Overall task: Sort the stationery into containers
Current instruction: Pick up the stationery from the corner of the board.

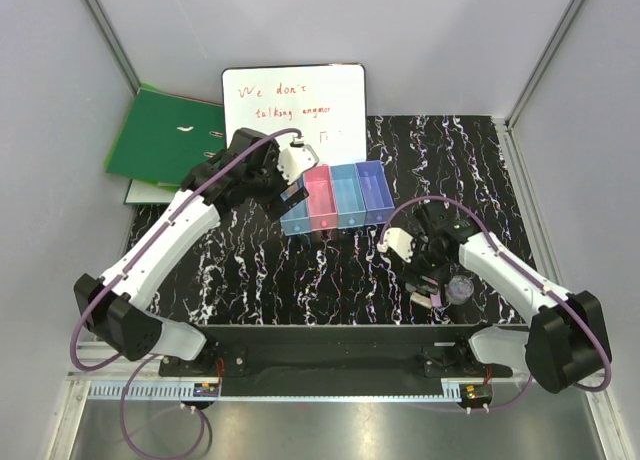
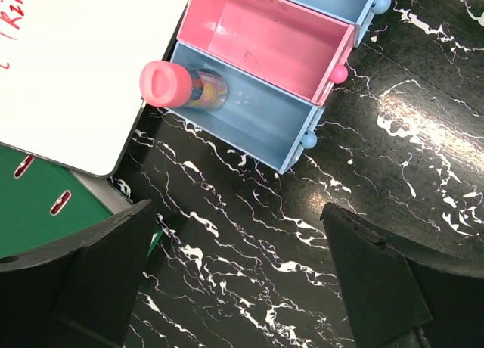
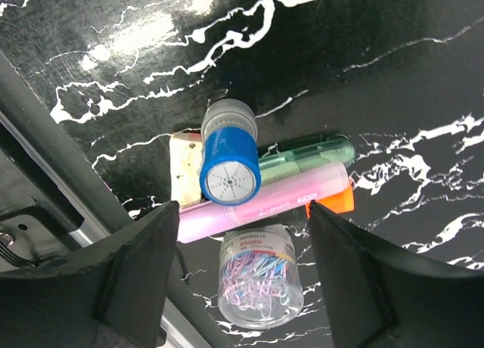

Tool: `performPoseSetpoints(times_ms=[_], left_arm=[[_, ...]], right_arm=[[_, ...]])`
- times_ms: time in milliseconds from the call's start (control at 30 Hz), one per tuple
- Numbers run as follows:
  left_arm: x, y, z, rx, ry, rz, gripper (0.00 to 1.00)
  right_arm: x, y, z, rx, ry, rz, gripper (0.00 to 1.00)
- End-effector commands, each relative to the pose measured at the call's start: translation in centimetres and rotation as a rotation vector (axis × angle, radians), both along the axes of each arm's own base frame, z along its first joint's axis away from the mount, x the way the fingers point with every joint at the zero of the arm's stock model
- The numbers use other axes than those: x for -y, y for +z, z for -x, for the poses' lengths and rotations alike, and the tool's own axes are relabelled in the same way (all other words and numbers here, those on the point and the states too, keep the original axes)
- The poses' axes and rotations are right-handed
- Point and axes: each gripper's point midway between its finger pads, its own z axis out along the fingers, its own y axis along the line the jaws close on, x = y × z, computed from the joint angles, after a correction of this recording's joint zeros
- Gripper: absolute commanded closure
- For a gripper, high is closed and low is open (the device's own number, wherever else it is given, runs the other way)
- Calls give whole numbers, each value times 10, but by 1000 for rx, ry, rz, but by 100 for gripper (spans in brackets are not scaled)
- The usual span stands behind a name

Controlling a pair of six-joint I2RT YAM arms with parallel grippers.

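The four joined bins (image 1: 337, 197) stand at the table's middle back. In the left wrist view a pink-capped cylinder (image 2: 180, 86) stands leaning in the end light blue bin (image 2: 261, 119), next to the pink bin (image 2: 265, 32). My left gripper (image 2: 238, 276) is open and empty above bare table just in front of that bin; it also shows in the top view (image 1: 296, 195). My right gripper (image 3: 246, 268) is open, its fingers either side of a clear round pot (image 3: 261, 287) of paper clips. Beyond the pot lie a pink stick (image 3: 265, 200), a green stick (image 3: 310, 155) and an upright blue-capped tube (image 3: 228, 157).
A whiteboard with red writing (image 1: 293, 105) leans behind the bins, with a green ring binder (image 1: 165, 135) to its left. A cream block (image 3: 184, 178) and an orange end (image 3: 335, 200) lie in the heap. The table's near edge rail (image 3: 45, 147) runs close beside the right gripper.
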Motion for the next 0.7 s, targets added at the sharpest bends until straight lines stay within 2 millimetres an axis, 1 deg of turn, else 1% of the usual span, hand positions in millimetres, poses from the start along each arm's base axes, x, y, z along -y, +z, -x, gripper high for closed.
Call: performPoseSetpoints(times_ms=[0,133,200,333,467,567,633,667], left_arm=[[-7,14,0,71,7,-4,1],[-9,15,1,81,9,-9,1],[-9,16,2,83,4,-6,1],[-10,17,5,89,6,-1,1],[-12,14,6,89,9,2,1],[-12,15,7,95,8,4,1],[-14,15,7,99,13,1,1],[-14,15,7,102,19,3,1]], right_arm=[[-12,4,-11,29,43,-24,26],[-15,3,-15,29,52,-19,27],[-16,2,-17,34,51,-18,30],[-19,0,-20,36,53,-16,30],[-22,-1,-25,40,57,-15,32],[-24,0,-29,48,63,-13,36],[-26,0,-32,50,67,-11,42],[-27,0,-33,52,69,-12,49]])
